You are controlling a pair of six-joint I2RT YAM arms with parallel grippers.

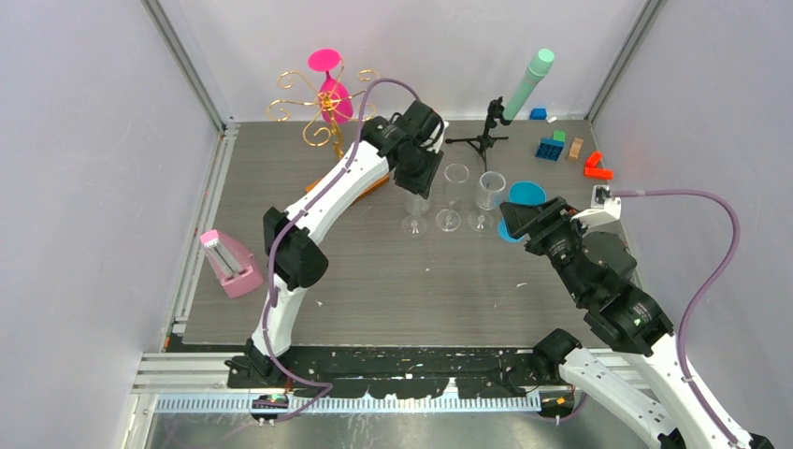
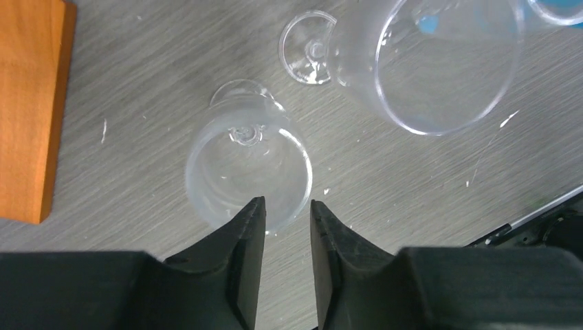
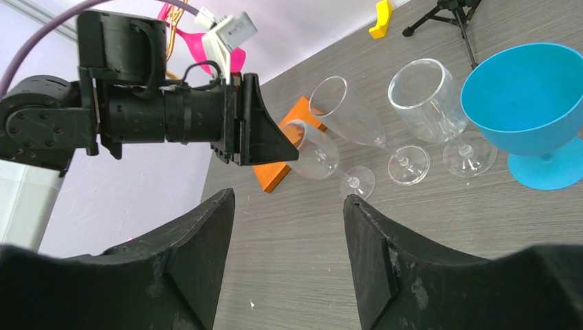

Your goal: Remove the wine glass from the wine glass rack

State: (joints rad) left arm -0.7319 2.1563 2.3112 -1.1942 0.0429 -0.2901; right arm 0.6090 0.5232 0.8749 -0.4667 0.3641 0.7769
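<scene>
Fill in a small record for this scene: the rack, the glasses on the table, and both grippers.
wine glass rack: far left corner of the table; one pink wine glass hangs on it upside down
clear wine glasses: three, upright in a row, left, middle, right
blue goblet: upright, right of the row
left gripper: slightly open, tips at the rim of the left clear glass
right gripper: open, empty

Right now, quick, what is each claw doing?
Left gripper: slightly open, tips at the rim of a clear glass, not gripping it.
Right gripper: partly open, empty.
</scene>
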